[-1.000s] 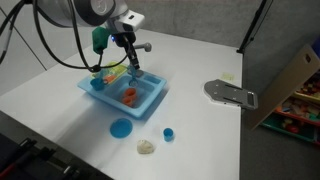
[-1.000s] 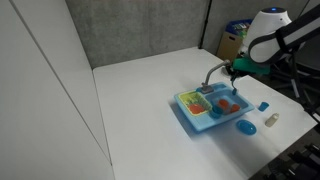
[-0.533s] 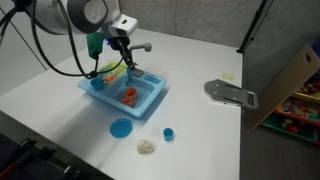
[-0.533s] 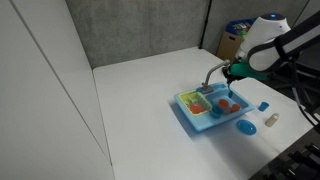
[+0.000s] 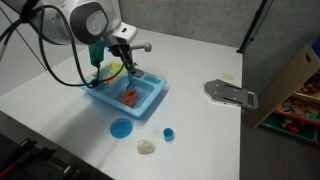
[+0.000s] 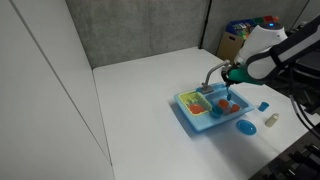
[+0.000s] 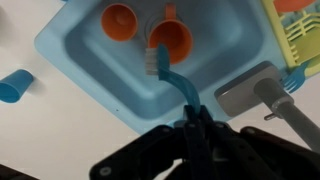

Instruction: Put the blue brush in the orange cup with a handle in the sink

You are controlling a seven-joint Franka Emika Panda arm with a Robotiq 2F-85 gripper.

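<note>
My gripper (image 7: pixel 192 120) is shut on the blue brush (image 7: pixel 174 84) and holds it over the light-blue sink (image 7: pixel 80 60). In the wrist view the brush's pale bristle end lies against the rim of the orange cup with a handle (image 7: pixel 176 40), which stands in the basin. A second round orange piece (image 7: pixel 120 18) sits beside it. In both exterior views the gripper (image 5: pixel 126 64) (image 6: pixel 232 74) hangs just above the sink (image 5: pixel 150 102) (image 6: pixel 192 118), near the orange cup (image 5: pixel 130 97) (image 6: pixel 228 104). The brush can just be made out there.
A grey faucet (image 7: pixel 262 92) and the yellow-green rack (image 7: pixel 296 36) flank the basin. On the table near the sink lie a flat blue disc (image 5: pixel 121 127), a tiny blue cup (image 5: pixel 168 132) and a beige lump (image 5: pixel 147 146). A grey flat object (image 5: pixel 230 93) lies farther off.
The gripper has come down a little toward the sink basin with the brush still in it. Nothing else has moved.
</note>
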